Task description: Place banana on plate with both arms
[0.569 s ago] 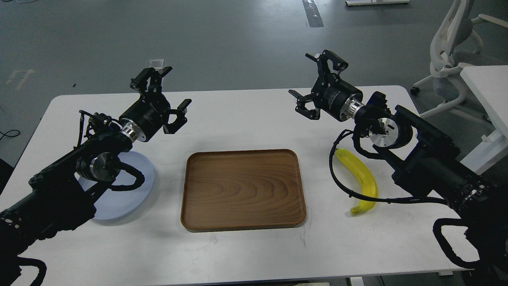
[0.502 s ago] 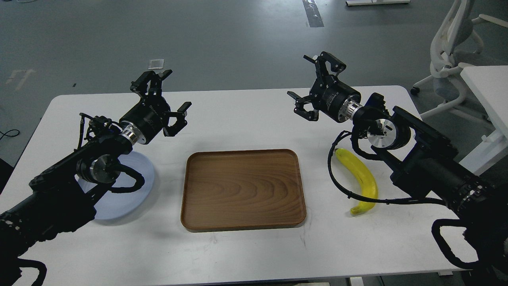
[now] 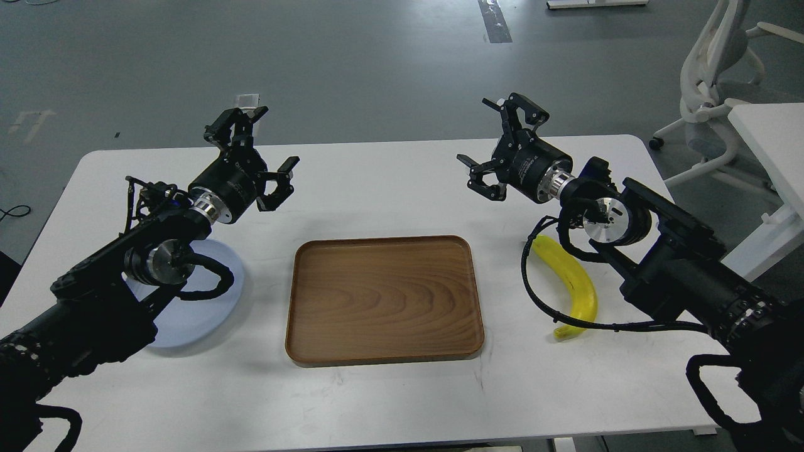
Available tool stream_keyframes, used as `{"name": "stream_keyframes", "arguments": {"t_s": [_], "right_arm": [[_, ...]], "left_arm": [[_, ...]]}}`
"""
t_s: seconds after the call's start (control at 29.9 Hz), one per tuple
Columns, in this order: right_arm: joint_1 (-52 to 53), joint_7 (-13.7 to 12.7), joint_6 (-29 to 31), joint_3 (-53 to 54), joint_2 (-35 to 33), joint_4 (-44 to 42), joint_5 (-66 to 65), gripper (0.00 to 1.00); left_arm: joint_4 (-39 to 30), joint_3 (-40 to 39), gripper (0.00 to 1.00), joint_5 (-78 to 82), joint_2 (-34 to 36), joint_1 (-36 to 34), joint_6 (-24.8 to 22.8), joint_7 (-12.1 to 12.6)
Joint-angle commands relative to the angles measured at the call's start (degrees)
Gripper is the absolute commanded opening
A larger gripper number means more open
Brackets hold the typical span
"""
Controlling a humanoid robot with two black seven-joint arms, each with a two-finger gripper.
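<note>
- Left gripper [image 3: 254, 160] raised over the far left part of the white table [image 3: 389, 402], claws spread wide apart, nothing between them.
- Right gripper [image 3: 502, 147] raised over the far right part of the table, claws also spread wide, nothing held.
- Both claws pointing away toward the far edge of the table, well apart from each other.
- Banana [image 3: 575, 285] lying flat on the table, below and a little to the right of the right gripper, on the near side of it, not touching the claws.
- Curved yellow body of the banana partly crossed by a black cable [image 3: 546, 307] from the right arm; upper end of the banana in view to the left of the wrist of that arm.
- Plate [image 3: 195, 314], pale blue, resting on the table below the left gripper and to its left, on the near side; large part of it covered by the left arm's joint and cable.
- Plate bare where visible, banana well apart from it.
- Wooden tray [image 3: 383, 298], brown with rounded corners, between the two grippers and nearer than both, between plate and banana, touching neither.
- White office chair [image 3: 716, 69] standing on the grey floor beyond the right gripper, to its right.
</note>
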Motion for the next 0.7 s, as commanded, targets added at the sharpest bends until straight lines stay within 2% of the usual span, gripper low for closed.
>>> {"name": "stream_keyframes", "arguments": {"t_s": [0.0, 0.67], "right_arm": [[0.0, 0.0, 0.0, 0.0, 0.0, 0.0, 0.0, 1.00], [0.1, 0.0, 0.0, -0.1, -0.5, 0.2, -0.1, 1.00]], "left_arm": [[0.0, -0.1, 0.98, -0.1, 0.2, 0.0, 0.0, -0.3], [-0.1, 0.0, 0.98, -0.1, -0.2, 0.1, -0.4, 0.1]]}}
